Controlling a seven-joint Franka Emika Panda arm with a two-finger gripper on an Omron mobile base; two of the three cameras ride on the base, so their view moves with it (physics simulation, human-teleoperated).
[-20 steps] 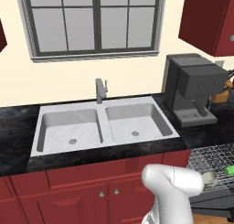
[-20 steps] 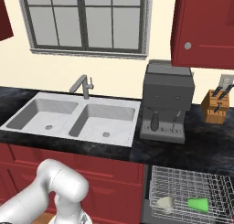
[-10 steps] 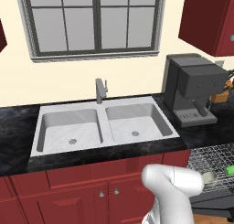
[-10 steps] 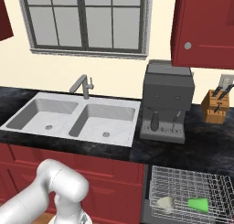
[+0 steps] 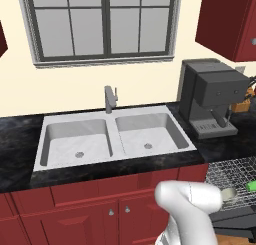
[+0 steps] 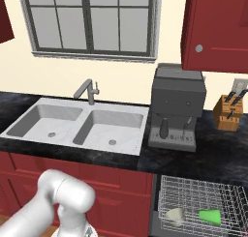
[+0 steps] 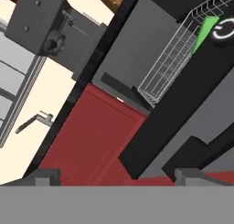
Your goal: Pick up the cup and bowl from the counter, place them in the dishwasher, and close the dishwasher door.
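Rack (image 6: 203, 202) juts past counter (image 6: 218, 154) edge, holding cup (image 6: 209, 215) and bowl (image 6: 175, 214)

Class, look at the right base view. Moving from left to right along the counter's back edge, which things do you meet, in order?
Faucet → double sink → coffee machine → knife block, all on the black counter.

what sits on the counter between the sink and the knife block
The dark grey coffee machine stands on the black counter, between the steel double sink and the wooden knife block. The right base view shows it best.
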